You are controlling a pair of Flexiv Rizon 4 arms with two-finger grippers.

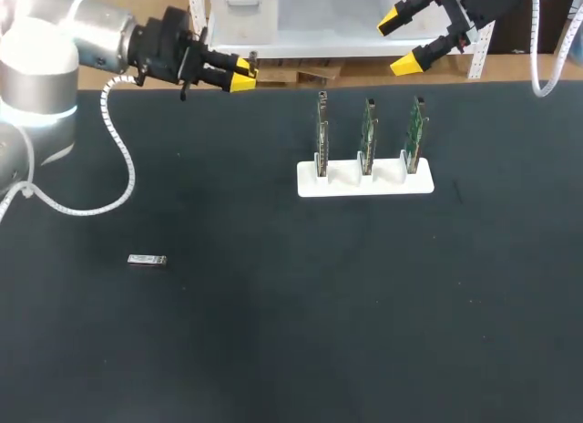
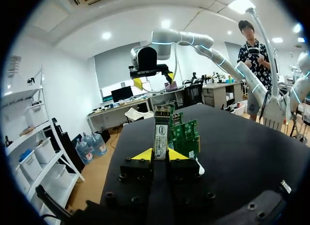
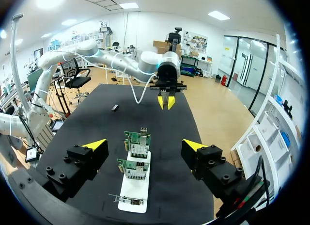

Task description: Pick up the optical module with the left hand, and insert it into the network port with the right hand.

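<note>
**Operator:** Where is the head camera mounted?

**Technician:** It is fixed above the robot. It looks steeply down on the whole worktop (image 1: 273,332) from a distance.

**Operator:** And the wrist cameras?

**Technician:** Each sits close behind its own hand and looks out along the fingers. The left one views low across the worktop, past the left hand (image 2: 160,154) and the optical module (image 2: 160,137) pinched upright in it. The right one looks down from higher up, between the spread fingers of the right hand (image 3: 144,146).

**Operator:** What do the views share?

**Technician:** All three take in the white rack (image 3: 138,186) of circuit boards (image 3: 131,169). The wrist cameras face each other, so each also shows the opposite hand.
</note>
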